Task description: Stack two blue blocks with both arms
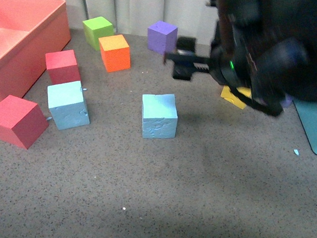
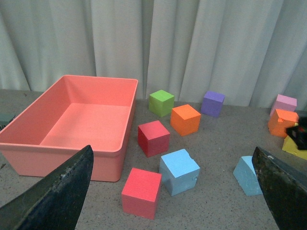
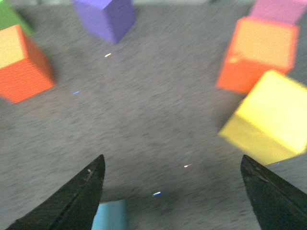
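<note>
Jaws spread; R arm [image 1: 282, 57] raised nr blue block [image 1: 159, 116].

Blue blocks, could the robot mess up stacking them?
Maybe. The left blue block sits right by a red cube, so a pincer could nudge or grab that one instead. The middle blue block has a dented face, so a stack might sit crooked. The right pincer is open close to a yellow cube and could bump it.
</note>
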You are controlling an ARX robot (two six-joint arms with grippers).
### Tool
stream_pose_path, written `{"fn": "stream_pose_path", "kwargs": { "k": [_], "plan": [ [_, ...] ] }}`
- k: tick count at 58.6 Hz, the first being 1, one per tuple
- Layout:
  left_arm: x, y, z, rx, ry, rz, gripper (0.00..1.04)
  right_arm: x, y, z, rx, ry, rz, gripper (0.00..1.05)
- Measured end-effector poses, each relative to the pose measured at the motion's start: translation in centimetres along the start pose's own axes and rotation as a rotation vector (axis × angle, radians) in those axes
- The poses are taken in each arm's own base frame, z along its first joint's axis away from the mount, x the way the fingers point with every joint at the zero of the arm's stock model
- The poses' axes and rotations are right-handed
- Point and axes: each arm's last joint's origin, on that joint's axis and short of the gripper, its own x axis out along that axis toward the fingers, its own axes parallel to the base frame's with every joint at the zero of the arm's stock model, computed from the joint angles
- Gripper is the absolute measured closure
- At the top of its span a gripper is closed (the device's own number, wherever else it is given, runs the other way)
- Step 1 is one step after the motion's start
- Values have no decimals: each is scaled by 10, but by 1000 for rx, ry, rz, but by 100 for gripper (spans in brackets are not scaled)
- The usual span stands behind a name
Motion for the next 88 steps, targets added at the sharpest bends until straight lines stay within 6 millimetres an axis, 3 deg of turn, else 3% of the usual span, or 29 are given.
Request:
{"fn": "stream_pose_path", "kwargs": {
  "k": [3, 5, 10, 13, 19, 42, 66, 88],
  "plan": [
    [0, 0, 0, 0, 0, 3, 7, -20, -26, -17, -35, -171, -8, 42],
    [0, 0, 0, 0, 0, 3, 7, -42, -45, -9, -5, -343, 1, 52],
    [0, 0, 0, 0, 0, 2, 7, -78, -69, 12, 26, -520, 6, 68],
    [0, 0, 0, 0, 0, 2, 7, -96, -86, 12, 26, -546, -12, 80],
    [0, 0, 0, 0, 0, 2, 7, -120, -109, -13, -14, -477, -11, 104],
    [0, 0, 0, 0, 0, 2, 7, -184, -145, -25, -9, -490, -12, 104],
    [0, 0, 0, 0, 0, 3, 7, -214, -164, -41, -6, -485, -17, 104],
    [0, 0, 0, 0, 0, 2, 7, -232, -164, -48, -7, -496, -14, 104]
  ]
}}
